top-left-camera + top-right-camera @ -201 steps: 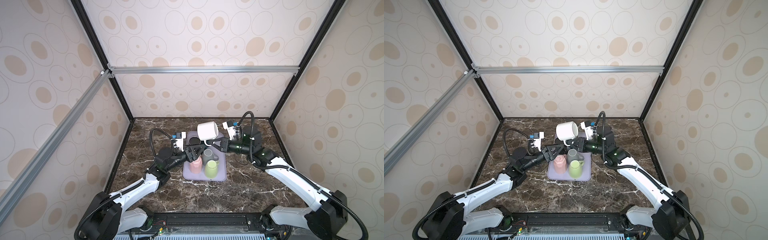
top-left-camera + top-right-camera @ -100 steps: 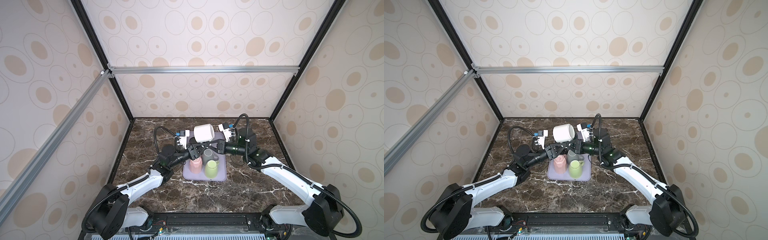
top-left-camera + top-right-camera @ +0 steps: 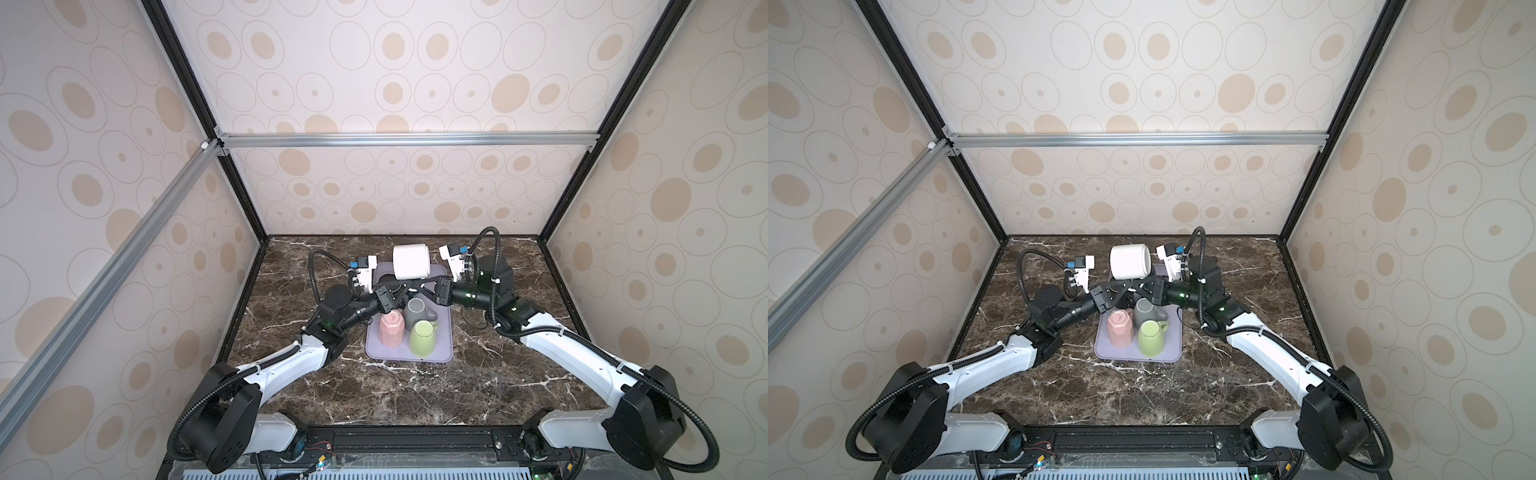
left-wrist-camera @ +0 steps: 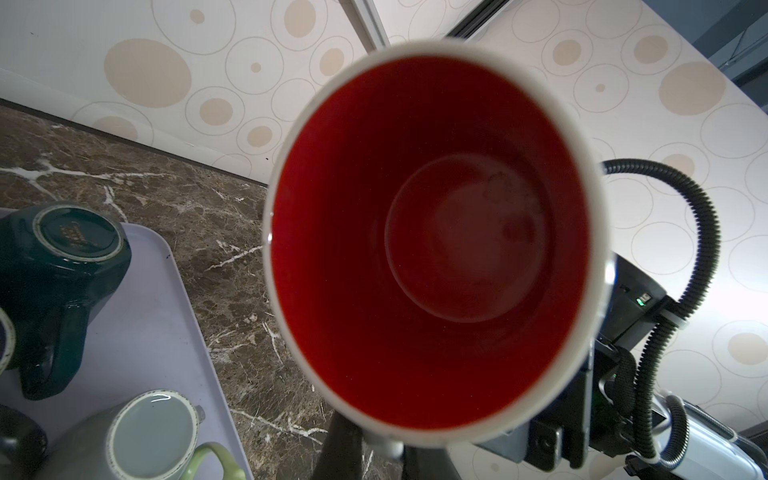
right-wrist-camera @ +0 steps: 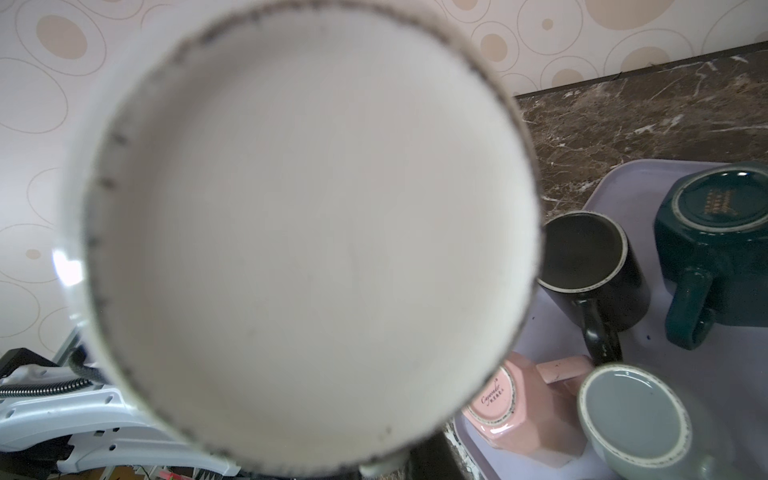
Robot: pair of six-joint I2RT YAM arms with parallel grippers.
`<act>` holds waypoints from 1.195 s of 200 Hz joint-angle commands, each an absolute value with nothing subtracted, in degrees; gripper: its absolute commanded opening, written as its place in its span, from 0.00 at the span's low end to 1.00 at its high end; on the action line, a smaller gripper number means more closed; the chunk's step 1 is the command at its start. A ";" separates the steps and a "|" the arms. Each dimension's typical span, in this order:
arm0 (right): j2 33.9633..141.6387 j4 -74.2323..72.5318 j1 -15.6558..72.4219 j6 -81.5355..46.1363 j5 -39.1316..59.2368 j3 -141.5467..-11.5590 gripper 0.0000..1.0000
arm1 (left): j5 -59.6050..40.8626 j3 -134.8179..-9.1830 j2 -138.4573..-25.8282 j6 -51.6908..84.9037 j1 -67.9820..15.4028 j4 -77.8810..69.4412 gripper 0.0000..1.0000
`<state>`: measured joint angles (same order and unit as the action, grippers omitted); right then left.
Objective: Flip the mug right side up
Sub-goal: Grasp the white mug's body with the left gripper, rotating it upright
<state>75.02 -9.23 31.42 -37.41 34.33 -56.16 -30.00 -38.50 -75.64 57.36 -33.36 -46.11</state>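
Marble tabletop [image 3: 415, 399] fills the lower part of both top views. Just above it in the frame sits the lilac tray [image 3: 442, 357], with a pink mug [image 3: 390, 330], a green mug [image 3: 422, 338] and a grey mug [image 3: 415, 311] clustered together. Higher in the frame the two tools meet tip to tip, the left tool [image 3: 402, 288] reaching in from the frame's left and the right tool [image 3: 418, 287] from its right.

The white mug [image 3: 410, 262] hangs in the air directly over them, above the tray's far end. It lies on its side, with its red inside facing the left of the frame and its base facing the right. The right tool is grasping the white mug by the handle underneath. The left tool's jaws flank that same handle, but I cannot tell whether they are clenched on it.

This looks like a mid-air handover. To do it well, the left tool should be clamped firmly before the right lets go. It should then roll the mouth upward, high enough to clear the mugs below.
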 commanded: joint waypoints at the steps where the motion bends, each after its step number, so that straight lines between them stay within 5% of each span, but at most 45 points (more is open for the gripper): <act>1: 75.59 -13.06 33.05 -37.88 40.33 -56.91 0.00 | -32.70 -41.58 -75.77 55.40 -34.36 -48.86 0.03; 73: 75.67 -15.05 33.00 -39.20 41.76 -56.81 0.00 | -33.46 -41.66 -75.67 55.81 -34.20 -52.43 0.28; 170: 76.56 -15.91 33.06 -39.64 42.63 -55.88 0.00 | -34.85 -38.99 -75.73 59.95 -33.17 -66.43 0.24; 239: 77.94 -11.43 33.04 -36.91 40.33 -56.85 0.00 | -38.88 -39.33 -80.99 67.70 -33.03 -77.20 0.08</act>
<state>76.05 -15.35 31.35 -37.50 37.65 -56.18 -33.08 -36.86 -79.99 64.29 -31.86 -62.17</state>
